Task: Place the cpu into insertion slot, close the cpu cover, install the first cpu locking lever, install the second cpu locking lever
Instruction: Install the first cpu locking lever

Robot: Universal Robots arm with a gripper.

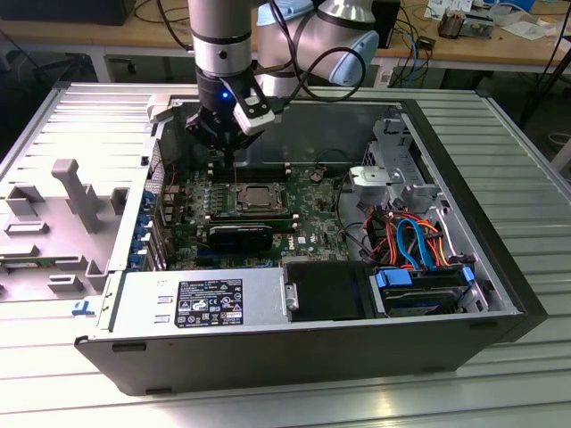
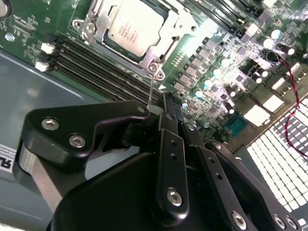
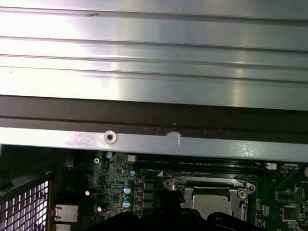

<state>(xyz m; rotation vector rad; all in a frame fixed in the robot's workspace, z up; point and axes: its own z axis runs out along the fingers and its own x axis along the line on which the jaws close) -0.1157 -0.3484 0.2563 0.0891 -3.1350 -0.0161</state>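
Cpu (image 2: 129,26) lies flat in the insertion slot (image 2: 98,37) on the green circuit board (image 2: 43,21), with its shiny face up. It is square, so no side is longer than the other, and its edges line up with the slot's edges. The cpu cover (image 2: 166,30) is folded down around it, and the chip shows through the cut-out. In the exterior view the cpu (image 1: 255,196) sits near the middle of the open computer case (image 1: 500,294).

A thin wire lever (image 2: 151,89) stands up from a corner of the cover. The gripper (image 2: 161,111) is right above that corner. Its black fingers (image 2: 171,149) are pressed together, just beside the top end of the lever. Long black memory slots (image 2: 91,60) run just beside the slot.
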